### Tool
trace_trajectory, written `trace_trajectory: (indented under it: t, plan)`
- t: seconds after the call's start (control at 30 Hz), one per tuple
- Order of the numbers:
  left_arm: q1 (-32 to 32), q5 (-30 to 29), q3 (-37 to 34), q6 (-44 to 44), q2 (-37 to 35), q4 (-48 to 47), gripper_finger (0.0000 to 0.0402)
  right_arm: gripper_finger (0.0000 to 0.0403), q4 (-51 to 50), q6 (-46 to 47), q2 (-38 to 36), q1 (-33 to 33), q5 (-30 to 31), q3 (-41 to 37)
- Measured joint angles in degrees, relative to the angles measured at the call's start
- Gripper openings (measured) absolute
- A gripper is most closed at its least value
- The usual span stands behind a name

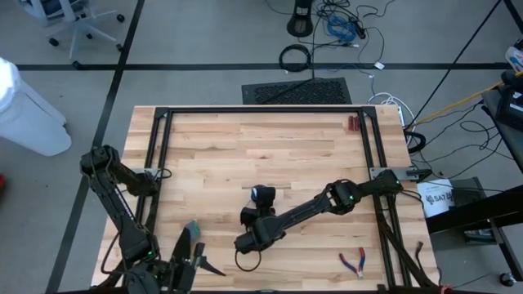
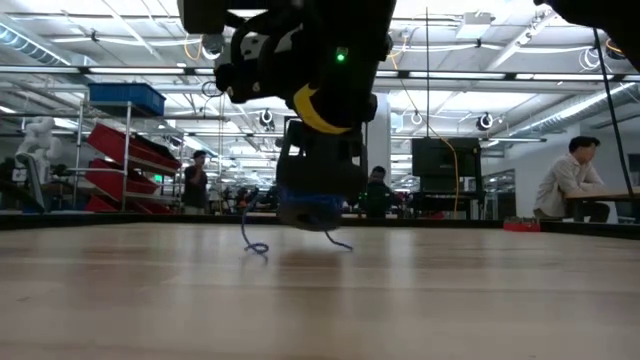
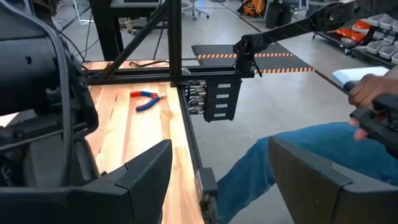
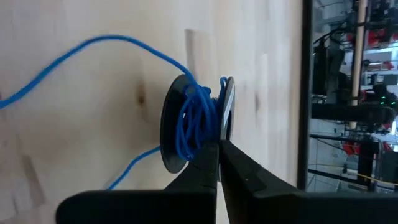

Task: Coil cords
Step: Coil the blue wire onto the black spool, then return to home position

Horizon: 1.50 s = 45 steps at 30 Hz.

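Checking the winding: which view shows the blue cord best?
Right wrist view: cord wound on a spool, tails trailing on the table. Low view shows the spool and loose ends; high view a faint loop; left wrist view nothing.

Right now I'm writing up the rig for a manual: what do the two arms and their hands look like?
Both arms are dark, jointed, with black cables along them. The left hand has two broad, flat, angular black fingers. The right hand has similar broad, angular black fingers. In the low view the right arm shows a yellow band and a small green light.
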Motion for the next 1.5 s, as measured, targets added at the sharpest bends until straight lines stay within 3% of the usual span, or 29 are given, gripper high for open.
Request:
trace_trajectory:
  t: [0.53, 0.97, 1.5]
  plan:
    - [0.0, 0.0, 0.0, -0.3, 0.0, 1.6, 0.0271, 0.0002, 1.3, 0.0, -0.1, -0.8, -6.9, -0.1]
    - [-0.5, 0.0, 0.0, -0.3, 0.0, 1.6, 0.0271, 0.0048, 3.9, -1.3, -0.1, -0.7, -11.7, -0.1]
    - [-2.1, -2.7, 0.0, -1.8, 0.0, 1.6, 0.0271, 0.0175, 0.9, 2.9, -2.6, 2.4, -11.2, 0.0]
